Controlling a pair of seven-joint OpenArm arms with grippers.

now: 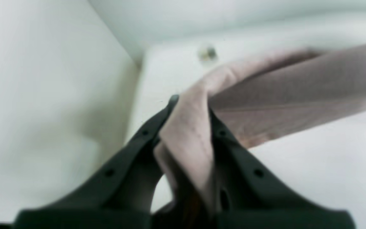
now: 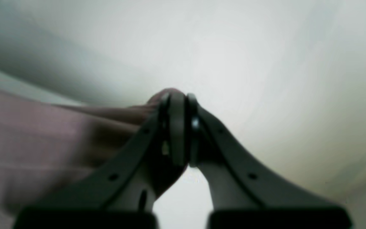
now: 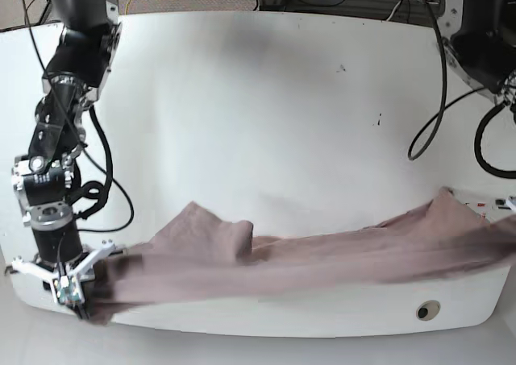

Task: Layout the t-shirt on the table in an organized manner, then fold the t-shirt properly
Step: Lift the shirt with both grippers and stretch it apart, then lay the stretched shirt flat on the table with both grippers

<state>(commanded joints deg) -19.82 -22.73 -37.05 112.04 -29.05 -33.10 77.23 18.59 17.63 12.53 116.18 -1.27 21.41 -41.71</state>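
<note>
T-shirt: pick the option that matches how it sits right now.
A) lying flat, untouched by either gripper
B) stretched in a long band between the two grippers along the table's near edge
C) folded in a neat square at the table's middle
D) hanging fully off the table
B: the t-shirt runs as a stretched band along the near edge of the table, pinched by the right gripper at one end and the left gripper at the other.

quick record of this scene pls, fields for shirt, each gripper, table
t-shirt: mauve-pink, stretched in a long band across the near part of the table, blurred toward the base view's right
left gripper: shut on a fold of the shirt
right gripper: shut on the shirt's edge, at the table's near corner
table: white, glossy, bare on the far side
grommet hole: near edge, just in front of the shirt
</note>
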